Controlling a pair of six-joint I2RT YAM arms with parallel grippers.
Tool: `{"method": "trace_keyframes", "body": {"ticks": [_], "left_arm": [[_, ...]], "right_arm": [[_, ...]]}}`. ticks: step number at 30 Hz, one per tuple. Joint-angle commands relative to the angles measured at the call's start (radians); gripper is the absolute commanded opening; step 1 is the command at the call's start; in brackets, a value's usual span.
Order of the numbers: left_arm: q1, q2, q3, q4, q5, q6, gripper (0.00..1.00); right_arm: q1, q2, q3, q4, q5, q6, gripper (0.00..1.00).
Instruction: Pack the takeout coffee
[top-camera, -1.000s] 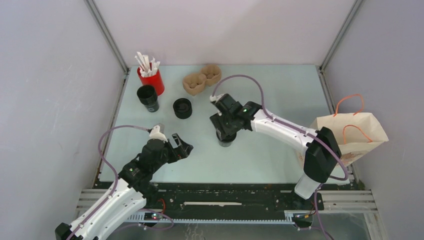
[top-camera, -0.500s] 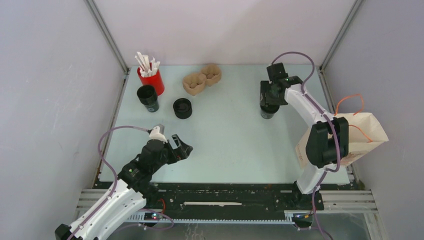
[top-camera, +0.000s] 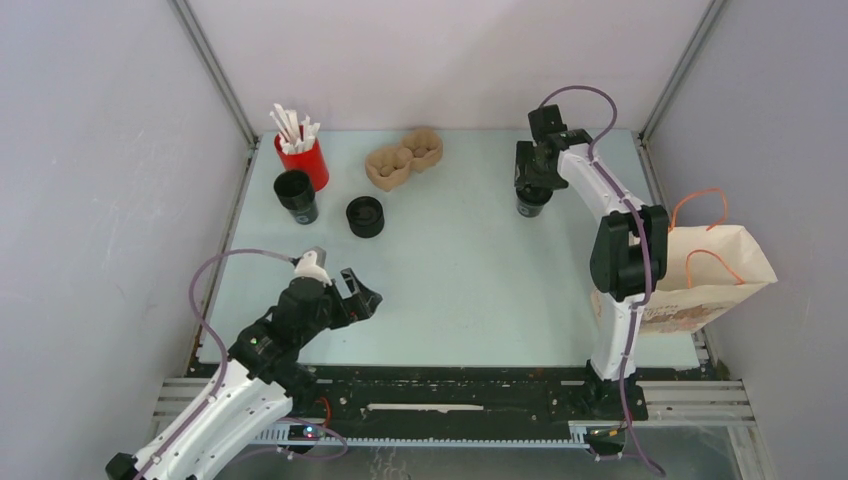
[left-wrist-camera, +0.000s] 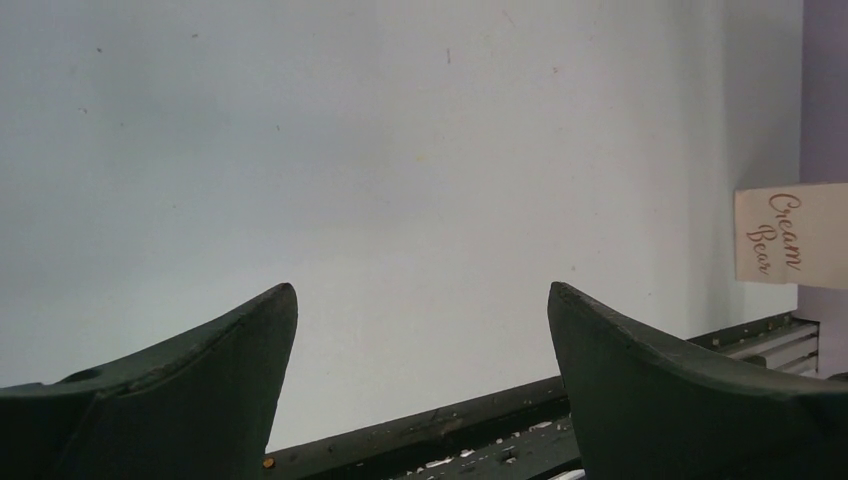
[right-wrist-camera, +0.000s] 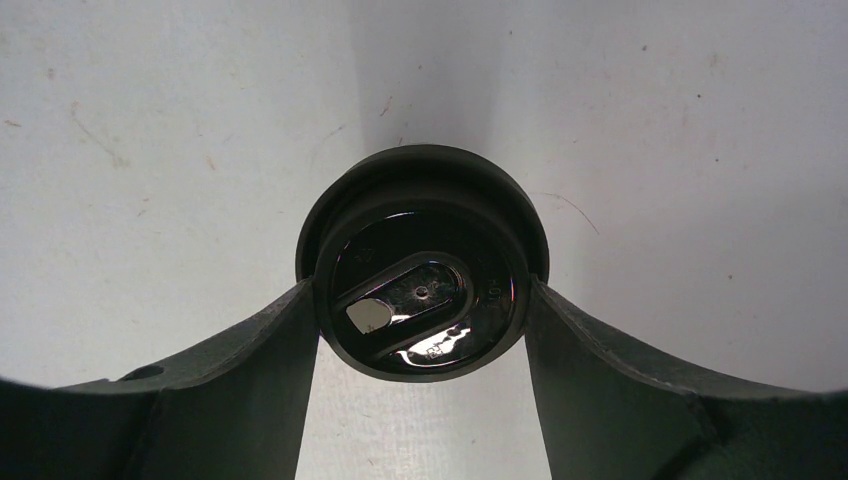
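The right gripper (right-wrist-camera: 420, 290) is clasping the small black lidded coffee cup (top-camera: 531, 206), not yet in the brown paper bag (top-camera: 715, 270); the left gripper (left-wrist-camera: 420, 290) is hovering wide open.

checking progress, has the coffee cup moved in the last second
Yes. The takeout coffee, held in the right gripper, went from mid-table toward the back right, well right of the cardboard cup carrier.

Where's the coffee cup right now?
In the top view, the takeout coffee is toward the table's back right, clamped in the right gripper, left of the brown paper bag.
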Motion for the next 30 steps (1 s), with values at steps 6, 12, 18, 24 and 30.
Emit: {"method": "trace_keyframes", "body": {"ticks": [6,12,18,24,30], "left_arm": [[0.006,0.003,0.16,-0.068,-0.037,0.072,1.0],[0.006,0.06,0.236,-0.073,-0.038,0.113,1.0],[0.006,0.146,0.338,-0.088,-0.063,0.193,1.0],[0.011,0.323,0.496,-0.075,-0.068,0.308,1.0],[0.062,0.659,0.769,-0.074,-0.025,0.474,1.0]], "right_arm": [[-0.018,0.034,0.046,-0.043,-0.002,-0.022,0.83],[-0.009,0.022,0.079,-0.079,-0.01,-0.033,0.96],[0.006,-0.025,0.226,-0.229,0.052,-0.013,1.0],[0.09,-0.272,0.013,-0.149,-0.069,0.044,1.0],[0.303,-0.587,-0.481,0.127,-0.321,0.153,0.99]]}}
